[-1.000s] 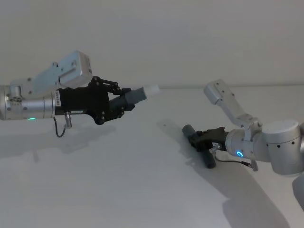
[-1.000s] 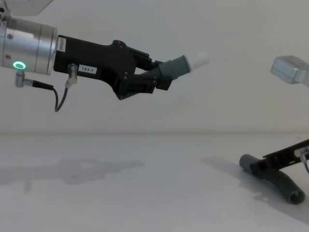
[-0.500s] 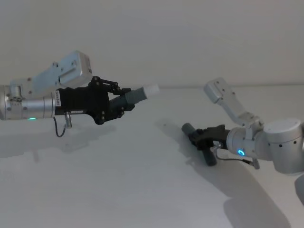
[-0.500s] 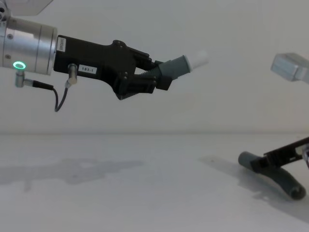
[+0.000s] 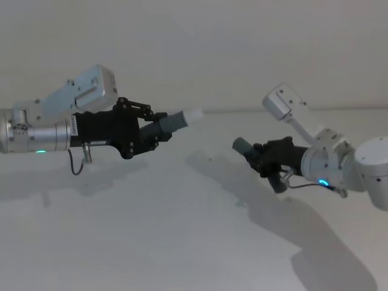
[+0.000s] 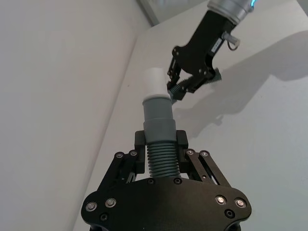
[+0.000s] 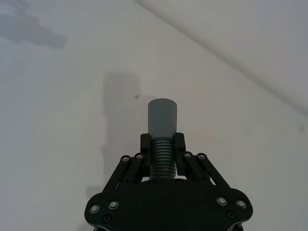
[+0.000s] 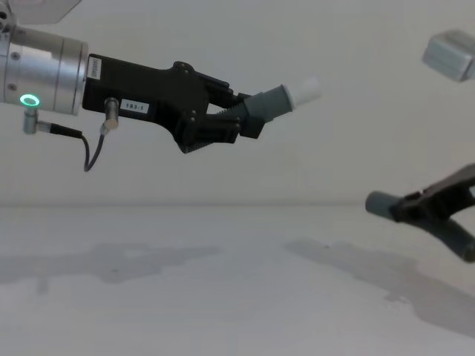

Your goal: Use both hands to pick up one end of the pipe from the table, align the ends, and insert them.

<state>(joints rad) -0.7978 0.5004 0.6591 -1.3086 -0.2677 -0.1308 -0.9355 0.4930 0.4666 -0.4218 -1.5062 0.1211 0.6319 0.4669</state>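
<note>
Over the white table [image 5: 151, 230], your left gripper [image 5: 159, 130] clamps the white-tipped pipe piece [image 5: 176, 121], your right gripper [image 5: 258, 155] the hollow-mouthed piece [image 5: 242, 145], each by its ribbed middle [image 6: 161, 159]; both seem light, flexible.

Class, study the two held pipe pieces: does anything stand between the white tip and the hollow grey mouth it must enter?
Nothing visible does. The left gripper grips one pipe piece, white tip raised; the right gripper grips the other, grey mouth above the table. Only open air separates them.
</note>
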